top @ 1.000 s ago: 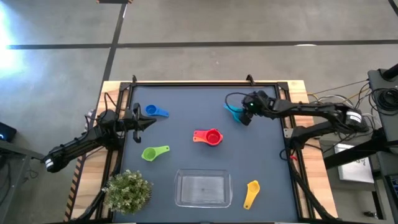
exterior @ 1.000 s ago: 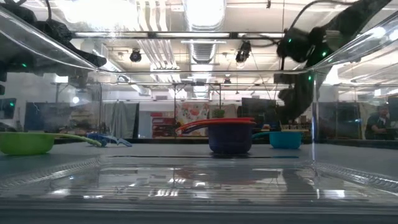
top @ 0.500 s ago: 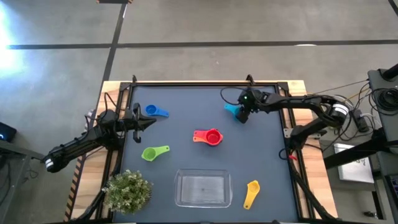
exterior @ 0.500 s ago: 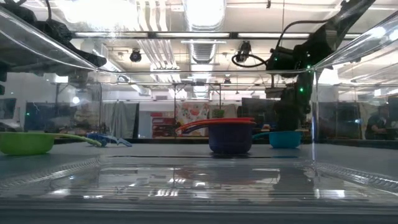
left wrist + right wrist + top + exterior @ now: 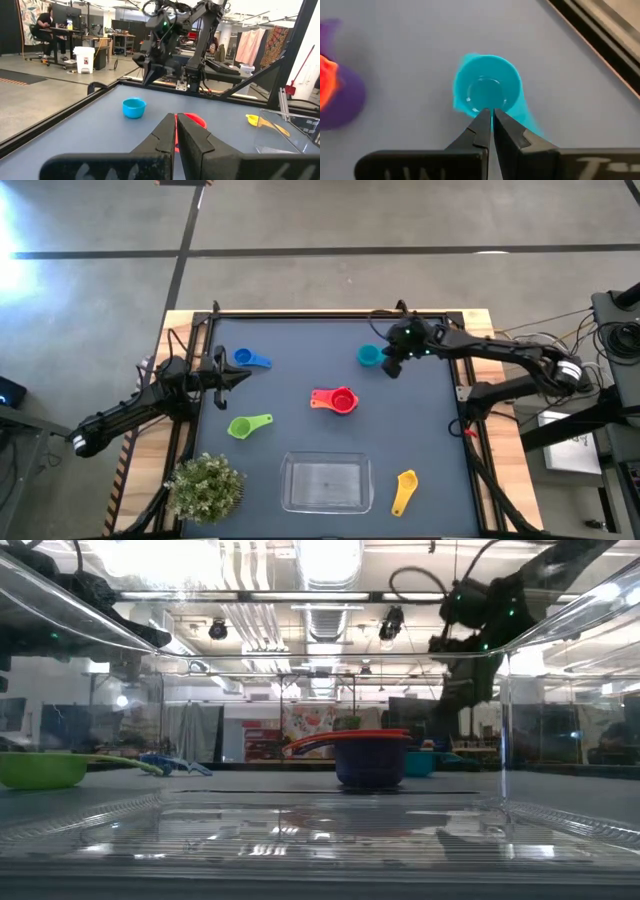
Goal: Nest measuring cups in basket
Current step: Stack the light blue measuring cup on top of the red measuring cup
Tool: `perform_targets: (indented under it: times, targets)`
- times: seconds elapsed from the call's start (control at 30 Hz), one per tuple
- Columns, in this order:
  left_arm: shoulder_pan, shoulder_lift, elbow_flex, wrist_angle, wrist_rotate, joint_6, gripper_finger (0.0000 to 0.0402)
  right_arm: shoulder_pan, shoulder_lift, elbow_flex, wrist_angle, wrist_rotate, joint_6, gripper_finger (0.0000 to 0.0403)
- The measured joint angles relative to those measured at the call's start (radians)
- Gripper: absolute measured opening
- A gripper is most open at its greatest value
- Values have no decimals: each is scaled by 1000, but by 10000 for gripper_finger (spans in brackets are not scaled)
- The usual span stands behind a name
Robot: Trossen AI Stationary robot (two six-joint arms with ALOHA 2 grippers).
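The teal cup (image 5: 369, 356) stands upright on the dark mat at the far right; it also shows in the right wrist view (image 5: 487, 92) and the left wrist view (image 5: 134, 107). My right gripper (image 5: 390, 366) is shut just to its right, fingertips (image 5: 491, 114) over the rim. My left gripper (image 5: 238, 376) is shut and empty at the left, near the blue cup (image 5: 250, 360). A red and an orange cup sit nested in the purple cup (image 5: 336, 400) at the middle. The green cup (image 5: 248, 425) and the yellow cup (image 5: 403, 492) lie apart. The clear basket (image 5: 325, 483) stands at the near edge. My right gripper's shut fingertips slant down from the table's right side and end well above the teal cup's rim (image 5: 482, 111) on the side nearest them. The cup stands on the mat.
A bushy green plant (image 5: 205, 487) stands at the near left corner beside the basket. A raised dark frame (image 5: 330, 314) runs round the mat. Bare mat lies between the nested cups and the basket. A person sits in the room beyond the table (image 5: 42, 25).
The teal cup has slid a little toward the table's left and turned about, so its handle no longer points to the far left. My right gripper has stayed beside it, shifting slightly and rising a little.
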Motion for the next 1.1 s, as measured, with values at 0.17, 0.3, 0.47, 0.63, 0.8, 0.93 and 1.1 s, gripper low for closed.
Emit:
perform_targets:
  times: [0.17, 0.3, 0.47, 0.63, 0.8, 0.93, 1.1]
  targets:
    - [0, 0, 0, 0, 0, 0, 0, -1, -44, 0, -14, 5, -20, 9]
    - [0, 0, 0, 0, 0, 0, 0, 0, -33, 0, -29, -4, -87, 22]
    - [0, 0, 0, 0, 0, 0, 0, 2, 21, 0, -51, 3, -176, 70]
    - [0, 0, 0, 0, 0, 0, 0, 2, 99, 0, -52, 91, -259, 131]
    - [0, 0, 0, 0, 0, 0, 0, 4, 177, 0, -46, 134, -264, 170]
    - [0, 0, 0, 0, 0, 0, 0, 26, 209, 0, -19, 134, -239, 182]
    - [0, 0, 0, 0, 0, 0, 0, 88, 211, 1, 50, 131, -214, 185]
